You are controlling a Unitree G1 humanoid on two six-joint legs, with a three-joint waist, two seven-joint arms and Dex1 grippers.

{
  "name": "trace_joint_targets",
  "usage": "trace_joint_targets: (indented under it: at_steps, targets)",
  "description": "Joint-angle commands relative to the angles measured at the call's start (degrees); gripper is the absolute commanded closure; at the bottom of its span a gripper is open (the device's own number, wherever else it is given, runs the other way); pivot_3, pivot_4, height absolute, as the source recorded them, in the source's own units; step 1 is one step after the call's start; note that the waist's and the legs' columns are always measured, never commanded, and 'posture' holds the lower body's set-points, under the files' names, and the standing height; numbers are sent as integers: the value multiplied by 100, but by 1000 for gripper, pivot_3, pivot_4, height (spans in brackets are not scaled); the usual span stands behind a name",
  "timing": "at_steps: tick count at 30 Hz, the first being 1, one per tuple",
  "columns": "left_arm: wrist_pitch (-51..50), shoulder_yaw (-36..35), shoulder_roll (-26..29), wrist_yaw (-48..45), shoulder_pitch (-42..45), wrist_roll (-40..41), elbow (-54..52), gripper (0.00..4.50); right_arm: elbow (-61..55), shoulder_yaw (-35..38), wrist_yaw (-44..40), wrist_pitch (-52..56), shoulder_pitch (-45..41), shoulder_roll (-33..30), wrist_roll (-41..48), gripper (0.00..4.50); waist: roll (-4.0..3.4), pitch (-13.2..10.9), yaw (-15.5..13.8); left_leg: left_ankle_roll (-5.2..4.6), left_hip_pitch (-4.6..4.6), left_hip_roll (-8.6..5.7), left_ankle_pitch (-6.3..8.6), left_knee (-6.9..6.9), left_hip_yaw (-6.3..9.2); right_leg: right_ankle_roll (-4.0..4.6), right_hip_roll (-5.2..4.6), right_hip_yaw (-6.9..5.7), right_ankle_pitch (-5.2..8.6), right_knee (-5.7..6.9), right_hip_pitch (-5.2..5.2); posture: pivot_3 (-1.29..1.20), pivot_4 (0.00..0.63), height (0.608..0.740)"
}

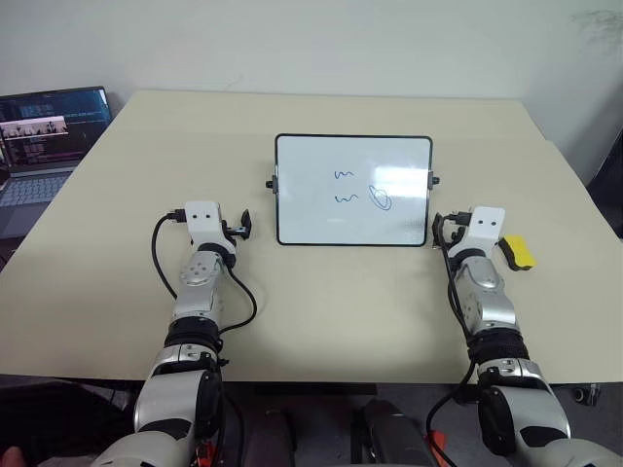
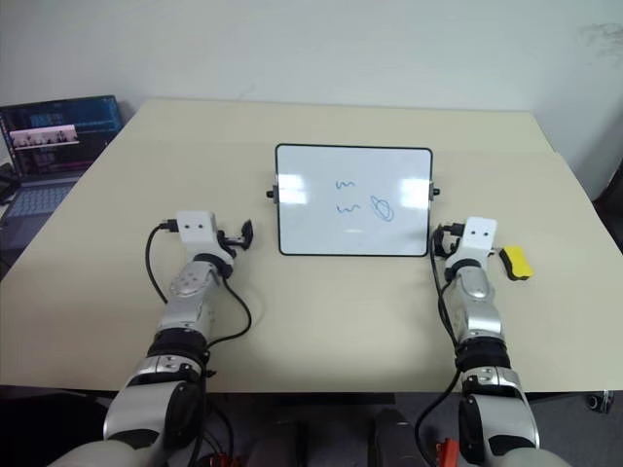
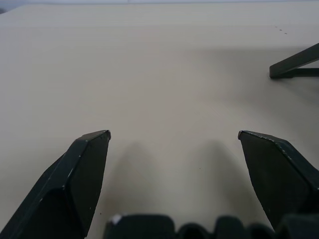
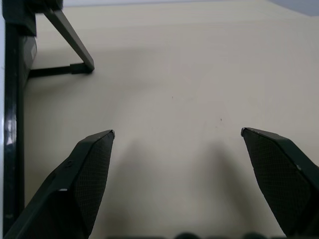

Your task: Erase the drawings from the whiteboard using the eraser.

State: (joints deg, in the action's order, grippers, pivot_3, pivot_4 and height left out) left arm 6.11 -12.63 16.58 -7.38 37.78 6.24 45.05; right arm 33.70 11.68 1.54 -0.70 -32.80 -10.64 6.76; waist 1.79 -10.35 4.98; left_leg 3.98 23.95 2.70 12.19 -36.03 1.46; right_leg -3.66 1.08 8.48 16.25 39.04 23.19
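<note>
Head views: whiteboard (image 1: 352, 191) propped mid-surface (image 1: 321, 321), blue drawings (image 1: 362, 188) intact. Eraser (image 1: 519, 251) lying just right of right end effector (image 4: 177, 137), not yet picked up. Laptop (image 1: 44, 146) far left.
Left wrist: left end effector (image 3: 174, 135) spread wide, empty.
Right wrist: spread wide, empty, beside board frame.
Nothing erased; whole task remaining.

One whiteboard (image 1: 352, 190) — three drawings (image 1: 362, 187), one eraser (image 1: 519, 250), one laptop (image 1: 44, 146).
</note>
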Motion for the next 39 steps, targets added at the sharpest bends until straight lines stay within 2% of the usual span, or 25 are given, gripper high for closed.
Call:
trace_joint_targets:
  at_steps: [1, 10, 14, 17, 23, 25, 27, 29, 32, 36, 39]
  targets:
    - [12, 36, 113, -56, 93, -29, -188, 0, 2, -10, 15, -156, -110, 47, -25, 18, 0, 0, 4, 0, 0, 0, 0, 0, 0, 0, 0, 0, 0, 0, 0, 0, 150, 740]
    - [-33, 55, 88, -163, 263, 14, -90, 0, -47, 112, 23, -154, -193, -51, 7, 18, 0, 0, -1, 0, 0, 0, 0, 0, 1, 0, 0, -1, 0, 0, 0, 0, 150, 740]
    - [-82, 38, 237, -659, 150, 207, -403, 0, -306, 142, -160, 59, -80, -233, 66, 18, 0, 0, 7, 0, 0, 0, 0, 1, 0, 0, 0, -1, 0, -1, 0, 0, 150, 740]
    - [-353, -144, 773, -1476, -79, 563, -928, 0, -1030, 173, -328, 628, 97, -427, 211, 18, -1, -1, 32, 0, 2, 0, 0, 3, 0, 0, 0, -1, 0, -1, 2, 0, 150, 740]
    - [-1711, -248, 2088, -3638, -444, 1679, -2499, 0, -2561, 391, -795, 2334, 368, -1199, 670, 18, -3, -2, 46, 0, 5, 2, 0, 3, 4, 0, 0, -5, 2, 0, 4, 0, 150, 740]
    - [-2577, 14, 2577, -4554, -445, 2132, -3145, 0, -2939, 636, -738, 3169, 352, -1601, 775, 18, -3, -2, 4, 0, 5, 0, 0, 1, 6, 0, -3, -10, 2, -1, 0, 0, 150, 740]
    - [-3138, 367, 2758, -5136, -383, 2436, -3740, 0, -3093, 913, -687, 3877, 274, -1954, 898, 18, -4, -2, -41, 0, 9, -3, 0, -1, 10, -2, -7, -16, 4, -1, -1, 0, 150, 740]
    - [-3507, 697, 2444, -5171, -140, 2629, -4112, 0, -3057, 1057, -788, 4447, 201, -2340, 970, 18, -6, -1, -126, -1, 8, -14, -1, -2, 11, -9, -18, -20, 10, -3, -7, 0, 150, 740]
    - [-3550, 1286, 1904, -5102, 58, 2366, -4292, 0, -2814, 1005, -1170, 4990, 154, -2813, 1022, 18, -6, 0, -162, -6, 6, -16, -3, -8, 9, -10, -17, -18, 10, -3, -11, 0, 150, 740]
    - [-2937, 2217, 1072, -4903, 182, 1517, -3869, 0, -2078, 828, -1601, 5283, 92, -3305, 943, 18, -5, 0, -129, -8, 3, -15, -4, -6, 1, -10, -13, -7, 9, -5, -9, 0, 150, 740]
    - [-2586, 2599, 795, -4835, 169, 1052, -3668, 0, -1720, 748, -1807, 5230, 29, -3450, 901, 18, -6, 0, -47, -9, 1, -15, -4, -3, -5, -9, -11, 5, 10, -5, -6, 0, 150, 740]
